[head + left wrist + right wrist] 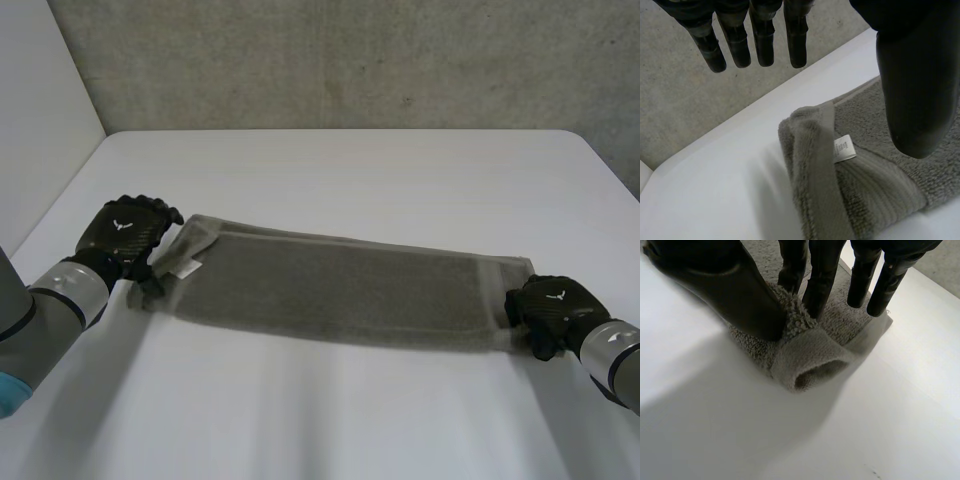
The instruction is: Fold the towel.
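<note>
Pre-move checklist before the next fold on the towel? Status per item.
1. Right hand grip: ok. Thumb and fingers pinch the towel at its right end, with cloth bunched between them.
2. Left hand grip: not ok. Its fingers are straight above the towel's left end and pinch nothing.
3. Left hand touching the cloth: no.
4. Towel lying flat: mostly ok. It is a long strip, and the left end is doubled over with the label showing.
5. Towel fully on the table: ok. No edge overhangs.
</note>
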